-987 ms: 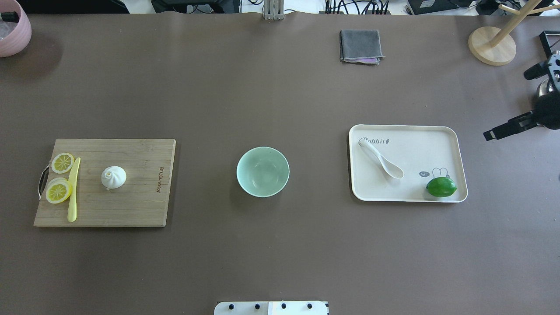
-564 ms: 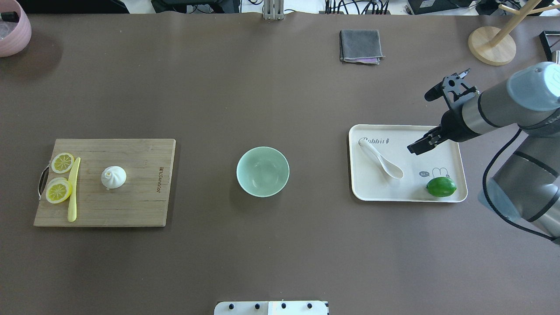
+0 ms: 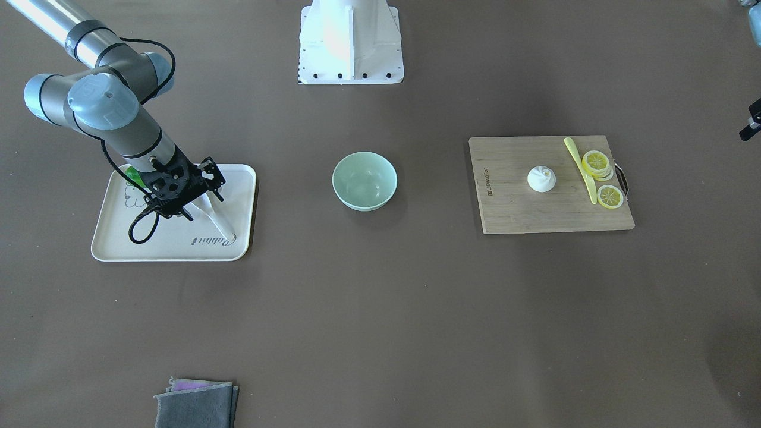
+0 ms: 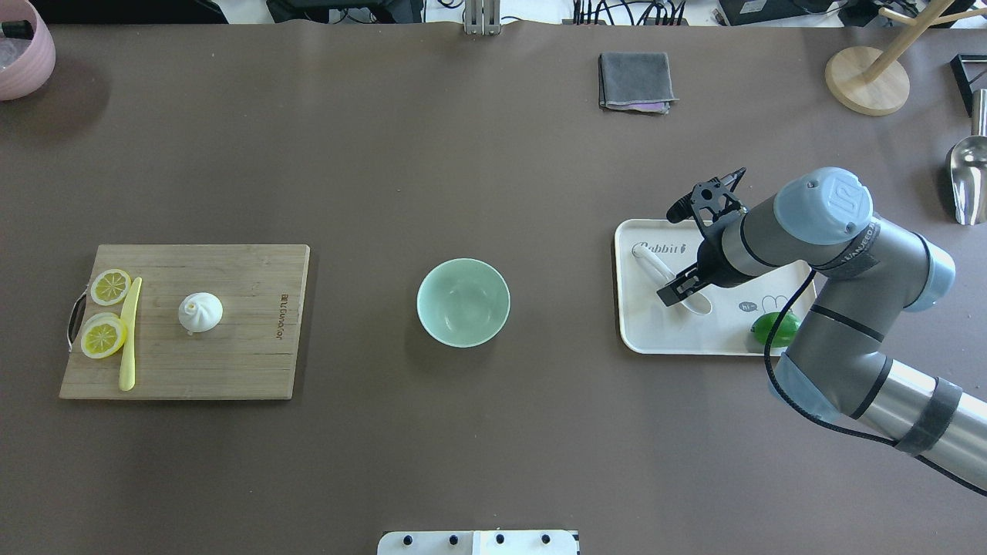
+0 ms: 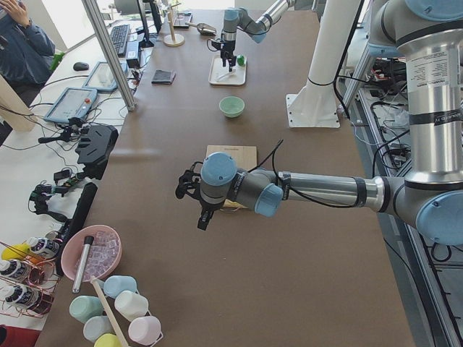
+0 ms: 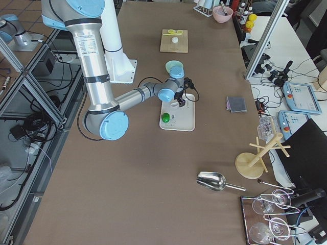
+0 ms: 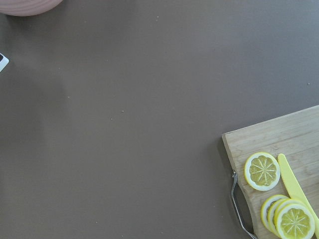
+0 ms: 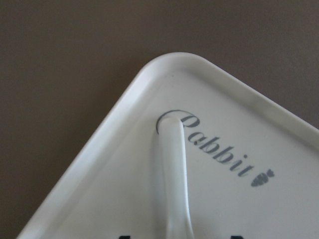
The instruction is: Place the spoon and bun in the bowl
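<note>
You had the right fingers [image 4: 672, 287] spread and poised above the spoon [image 4: 650, 262], which lay flat on the tray [image 4: 640, 343] at the right of the bench [image 4: 493, 154]; I judge that was so a straight drop would pinch its narrow handle rather than the deep scoop. The bowl [image 4: 463, 304] stood empty in the middle, where either arm could reach it, and the bun [image 4: 200, 312] sat upright on the cutting board [image 4: 247, 347] at the left. The left fingers [image 5: 205, 215] hung beyond the board's left end, presumably clear of the bun for now; they were spread.
</note>
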You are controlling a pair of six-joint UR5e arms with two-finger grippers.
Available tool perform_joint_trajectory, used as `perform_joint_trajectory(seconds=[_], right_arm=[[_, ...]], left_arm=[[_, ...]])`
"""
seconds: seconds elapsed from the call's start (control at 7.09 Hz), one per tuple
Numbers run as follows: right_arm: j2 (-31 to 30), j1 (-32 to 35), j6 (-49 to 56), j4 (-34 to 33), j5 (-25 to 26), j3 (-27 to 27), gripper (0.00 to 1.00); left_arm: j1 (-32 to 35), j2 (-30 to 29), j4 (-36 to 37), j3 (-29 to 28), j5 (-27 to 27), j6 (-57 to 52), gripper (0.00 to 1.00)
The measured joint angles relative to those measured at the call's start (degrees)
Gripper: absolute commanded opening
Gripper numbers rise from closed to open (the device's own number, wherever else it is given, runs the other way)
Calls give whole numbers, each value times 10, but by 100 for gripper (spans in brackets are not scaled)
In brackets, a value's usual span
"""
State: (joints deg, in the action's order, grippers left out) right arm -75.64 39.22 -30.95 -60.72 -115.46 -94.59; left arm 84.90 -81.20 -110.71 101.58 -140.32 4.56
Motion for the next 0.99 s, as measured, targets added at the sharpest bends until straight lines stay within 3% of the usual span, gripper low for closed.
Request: perform_joint_trajectory(seconds=[0.14,0.71,0.99], right_arm=[[4,-2,0,-1,2,4,0],[21,4,-52,-3,-4,5,0],[62,8,-150,-5,-14,-4,0]], left_arm=[[0,-1,0,-1,0,0,98],[-2,-7,1,-2,1,13,98],[-58,-41,-11,1,14,121,98]])
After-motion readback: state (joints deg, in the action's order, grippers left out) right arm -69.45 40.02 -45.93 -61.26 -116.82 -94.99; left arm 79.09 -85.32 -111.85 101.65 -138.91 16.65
